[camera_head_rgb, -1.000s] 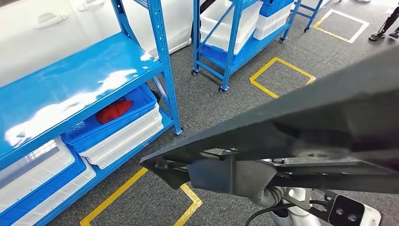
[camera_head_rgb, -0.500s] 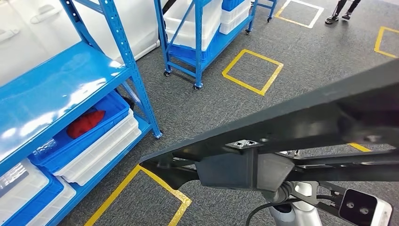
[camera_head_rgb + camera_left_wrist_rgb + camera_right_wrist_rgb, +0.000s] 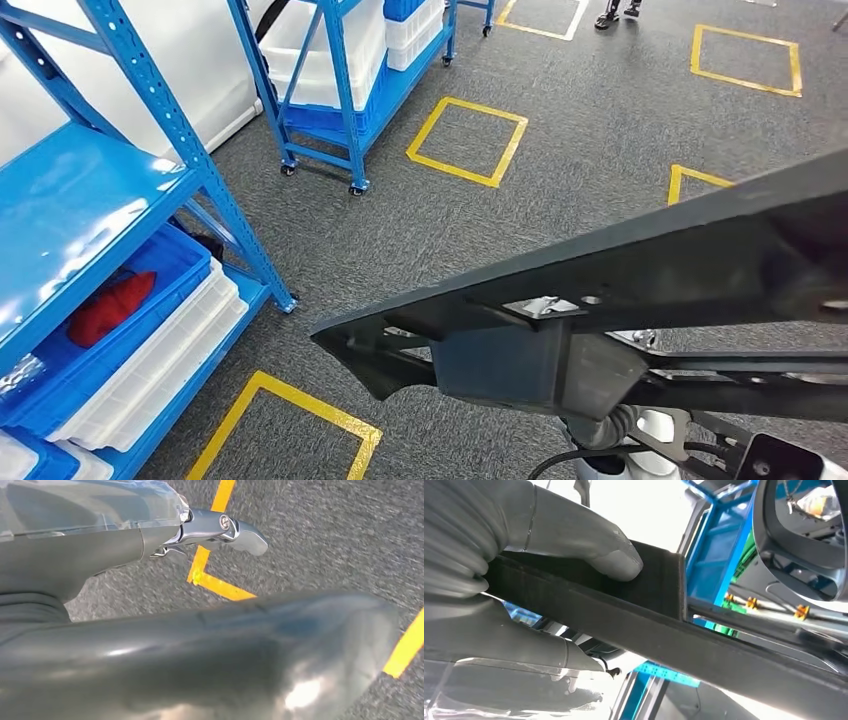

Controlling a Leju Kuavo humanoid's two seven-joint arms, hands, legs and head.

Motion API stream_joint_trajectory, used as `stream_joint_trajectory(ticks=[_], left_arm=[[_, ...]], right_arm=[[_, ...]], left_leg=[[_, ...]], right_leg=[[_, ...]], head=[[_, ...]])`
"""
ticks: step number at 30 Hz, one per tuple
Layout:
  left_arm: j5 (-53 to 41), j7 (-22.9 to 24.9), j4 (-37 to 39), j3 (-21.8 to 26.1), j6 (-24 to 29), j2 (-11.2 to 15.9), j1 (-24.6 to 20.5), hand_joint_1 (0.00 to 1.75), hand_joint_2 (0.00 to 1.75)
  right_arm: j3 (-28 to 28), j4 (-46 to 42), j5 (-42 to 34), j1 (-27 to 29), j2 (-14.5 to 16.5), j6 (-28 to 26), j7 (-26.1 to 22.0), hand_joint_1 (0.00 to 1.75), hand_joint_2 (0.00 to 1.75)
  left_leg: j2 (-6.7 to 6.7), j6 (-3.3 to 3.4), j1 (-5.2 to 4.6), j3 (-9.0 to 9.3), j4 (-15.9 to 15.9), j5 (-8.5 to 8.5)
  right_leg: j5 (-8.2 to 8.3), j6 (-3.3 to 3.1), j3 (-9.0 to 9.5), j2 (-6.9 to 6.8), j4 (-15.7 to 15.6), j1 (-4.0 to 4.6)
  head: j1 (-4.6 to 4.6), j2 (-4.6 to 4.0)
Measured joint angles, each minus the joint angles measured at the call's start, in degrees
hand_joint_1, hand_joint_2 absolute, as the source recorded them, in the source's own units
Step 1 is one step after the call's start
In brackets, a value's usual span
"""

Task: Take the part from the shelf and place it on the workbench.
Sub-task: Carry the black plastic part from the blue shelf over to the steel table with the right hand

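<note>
A: Bright, even light overhead; glare streaks the blue shelf (image 3: 70,215).
B: The left wrist view is motion-blurred, its carpet (image 3: 325,535) smeared. The right wrist view's background blows out white.

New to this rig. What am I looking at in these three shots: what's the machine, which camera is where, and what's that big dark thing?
This is a two-legged humanoid robot with two arms, each ending in a many-fingered hand. The head view looks forward and down from high on its body. The long dark part crossing that picture is what it carries; the job is to bring it from a shelf to a workbench.

The other two pictures come from cameras at the wrists, and are turned. In the right wrist view, the right hand grips the part's edge, its thick grey thumb pressed on the dark surface. The left wrist view shows the left hand close beside the part, but open, not gripping it.

Around it: grey carpet with yellow taped squares, and blue shelving holding blue and white bins, one with something red inside.
</note>
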Motion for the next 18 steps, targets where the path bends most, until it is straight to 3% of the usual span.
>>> stream_joint_trajectory(ticks=[2,4,6,7,8,9,10,12,13,15,16,18], left_arm=[[0.0,0.7,0.0,-0.2,0.1,0.1,-0.3,0.0,0.0],[0.0,1.1,0.0,-0.6,0.2,0.1,-0.2,0.0,0.0],[0.0,1.4,0.0,-1.0,0.2,0.1,0.0,0.0,0.0],[0.0,1.5,0.0,-1.1,0.2,0.1,0.0,0.0,0.0],[0.0,1.6,0.0,-1.1,0.0,0.1,-0.1,0.0,0.0],[0.0,1.7,0.0,-1.3,-0.2,0.1,-0.2,0.0,0.0],[0.0,1.9,0.0,-1.4,-0.4,0.0,-0.3,0.0,0.0],[0.0,2.2,0.0,-1.7,-0.6,-0.2,-0.4,0.0,0.0],[0.0,2.3,0.0,-1.9,-0.6,-0.4,-0.4,0.0,0.0],[0.0,2.3,0.0,-2.1,-0.6,-0.7,-0.4,0.0,0.0],[0.0,2.3,0.0,-2.1,-0.4,-0.8,-0.5,0.0,0.0],[0.0,2.3,0.0,-2.1,-0.2,-1.1,-0.6,0.0,0.0]], right_arm=[[-0.2,-0.3,0.2,0.0,0.0,-0.3,0.0,1.75,1.75],[-0.3,-0.5,0.6,-0.2,0.0,-1.2,0.0,1.75,1.75],[-0.3,-0.5,0.9,-0.3,-0.1,-2.4,0.0,1.75,1.75],[-0.2,-0.5,1.0,-0.3,-0.2,-2.9,0.0,1.75,1.75],[-0.2,-0.5,1.0,-0.3,-0.3,-3.4,0.0,1.75,1.75],[-0.1,-0.5,1.0,-0.3,-0.4,-3.8,0.0,1.75,1.75],[0.0,-0.5,1.0,-0.3,-0.7,-4.2,0.0,1.75,1.75],[0.4,-0.6,1.2,-0.3,-1.2,-5.0,0.0,1.75,1.75],[0.5,-0.7,1.3,-0.3,-1.4,-5.2,0.0,1.75,1.75],[0.7,-0.9,1.5,-0.2,-2.0,-5.5,0.0,1.75,1.75],[0.7,-1.0,1.6,-0.1,-2.3,-5.7,0.0,1.75,1.75],[0.7,-1.6,1.3,0.0,-2.8,-6.1,0.0,1.75,1.75]], left_leg=[[1.52,0.76,0.14,0.29,-0.7,0.46],[3.23,1.26,0.0,0.41,-1.0,0.57],[5.0,1.44,-0.22,0.35,-0.9,0.49],[5.82,1.43,-0.26,0.34,-0.9,0.44],[6.56,1.37,-0.28,0.37,-0.9,0.38],[7.24,1.25,-0.29,0.48,-0.9,0.29],[7.82,1.08,-0.35,0.65,-0.9,0.16],[8.83,0.53,-0.65,0.94,-0.7,-0.2],[9.32,0.23,-0.8,1.06,-0.6,-0.35],[10.42,-0.39,-0.88,1.39,-0.7,-0.59],[10.28,-0.7,-0.74,1.5,-0.4,-0.97],[8.06,-1.18,-0.41,0.33,2.9,-3.37]], right_leg=[[-1.17,0.59,-0.93,-2.37,1.8,0.22],[-4.71,1.04,-3.89,-5.95,7.9,0.25],[-7.51,1.46,-7.07,-7.07,14.5,-0.09],[-7.43,1.6,-7.4,-7.26,15.5,-0.22],[-6.42,1.67,-6.61,-7.49,14.3,-0.3],[-4.72,1.66,-4.64,-8.06,10.9,-0.33],[-3.23,1.48,-2.22,-9.45,6.7,-0.23],[-1.62,0.64,1.14,-11.61,0.8,0.23],[-1.61,0.18,1.58,-12.02,-0.2,0.49],[-1.5,-0.53,1.49,-10.69,-0.4,0.68],[-1.37,-0.83,1.6,-10.07,-0.6,0.59],[-1.1,-1.42,1.88,-8.88,-1.1,0.27]], head=[[0.01,0.0],[0.01,0.0],[0.02,0.0],[0.02,0.0],[0.02,0.0],[0.02,0.0],[0.02,0.0],[0.01,0.0],[0.0,0.0],[0.0,0.0],[0.0,0.0],[0.0,0.0]])
